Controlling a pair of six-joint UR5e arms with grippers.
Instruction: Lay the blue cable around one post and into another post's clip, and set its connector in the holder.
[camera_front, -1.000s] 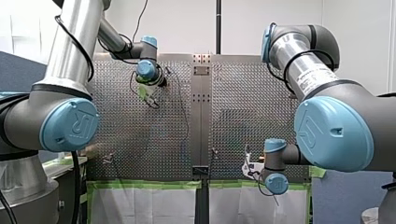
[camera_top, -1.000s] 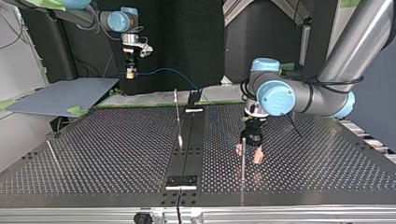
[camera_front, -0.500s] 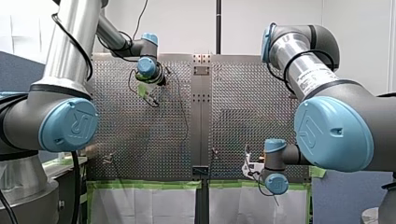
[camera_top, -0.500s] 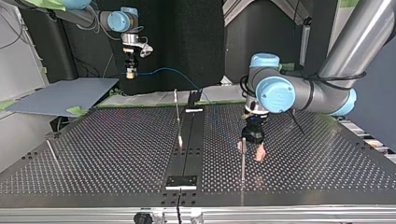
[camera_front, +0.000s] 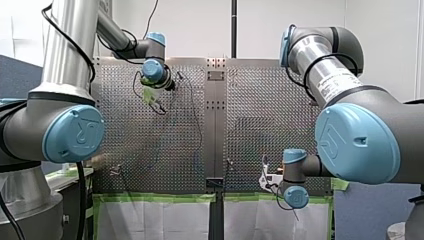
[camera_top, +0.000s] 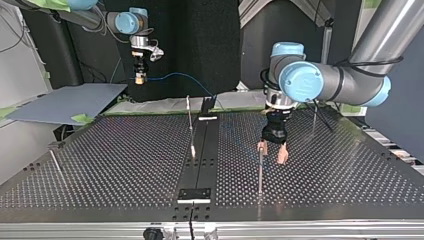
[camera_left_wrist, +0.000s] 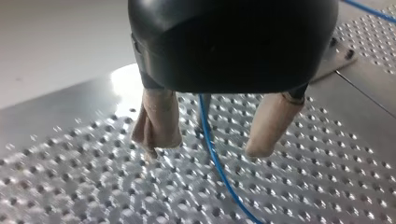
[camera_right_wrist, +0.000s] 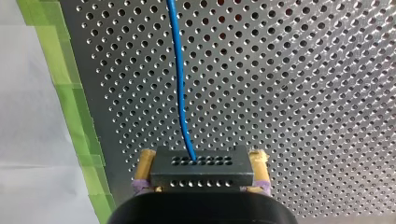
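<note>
Barely started, imo. My right gripper (camera_top: 140, 77) is pinching the connector (camera_right_wrist: 201, 170) up near the table's (camera_top: 325, 180) green-taped edge, with the blue cable (camera_right_wrist: 180, 79) trailing off over the holes. My left gripper (camera_left_wrist: 208, 145) is spread astride the cable, gripping nothing, just beside a post (camera_top: 260, 167). Routing, clip and holder all look left to do. Loads of bare table around; only that post is tight.

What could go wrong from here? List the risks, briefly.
1. My left gripper is open, the blue cable lying loose between its fingers; it may slip out.
2. In the top view that gripper hangs right beside a thin post; it could knock it.
3. My right gripper grips the connector; a taut cable might tug it askew.
</note>
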